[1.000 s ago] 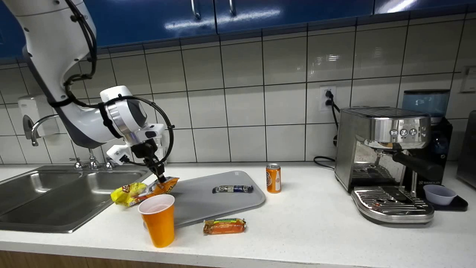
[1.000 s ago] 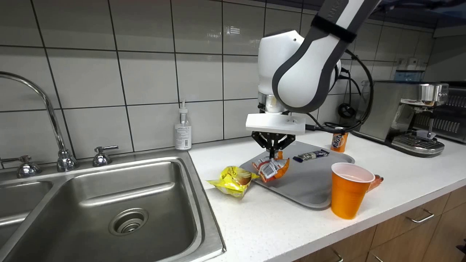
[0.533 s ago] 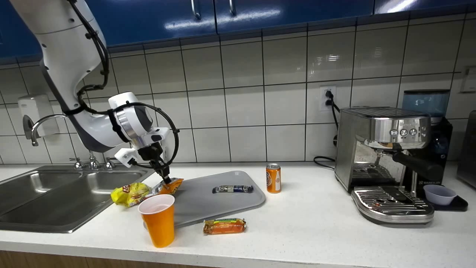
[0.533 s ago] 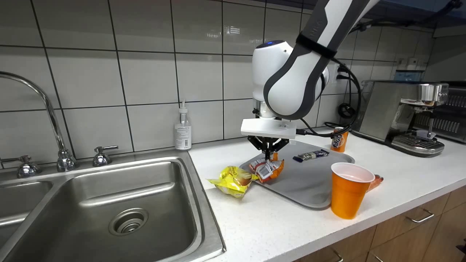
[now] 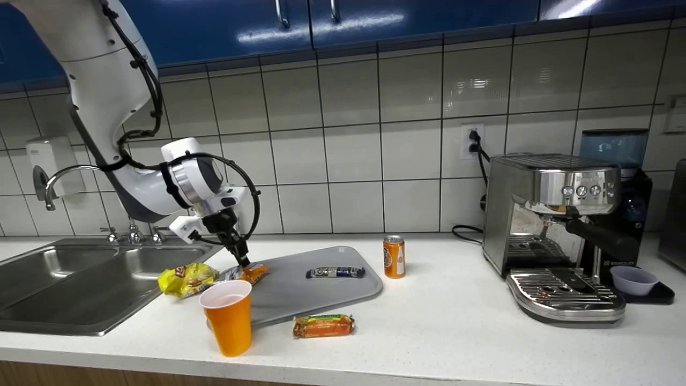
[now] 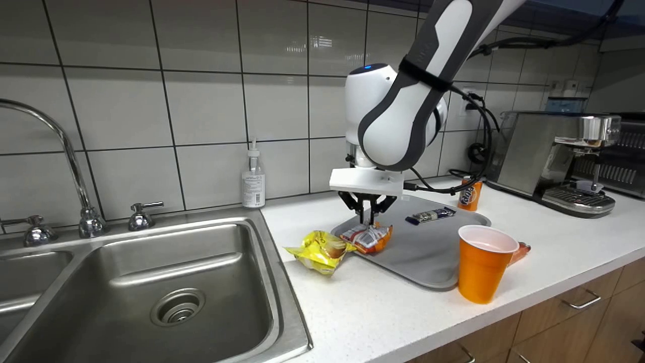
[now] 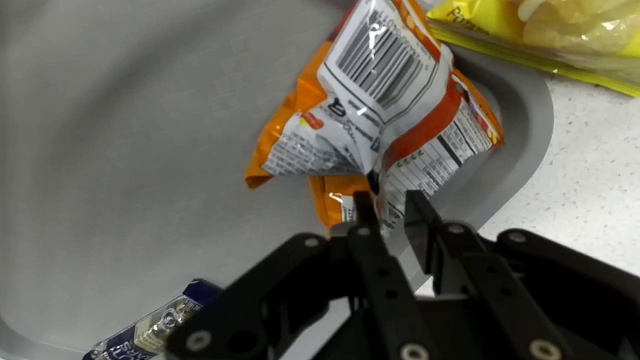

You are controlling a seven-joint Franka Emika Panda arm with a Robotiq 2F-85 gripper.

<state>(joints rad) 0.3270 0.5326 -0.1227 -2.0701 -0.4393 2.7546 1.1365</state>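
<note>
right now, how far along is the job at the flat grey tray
Placing looks done: the shiny orange-and-white snack bag rests on the tray. In hand: the black two-fingered gripper stands open at the bag's crease. Apparently left: withdrawing the fingers, which sit right by it.

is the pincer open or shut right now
Partly open: in the wrist view the pincer has a clear gap between its tips, at the orange snack bag. Whether it touches the bag, I cannot tell.
</note>
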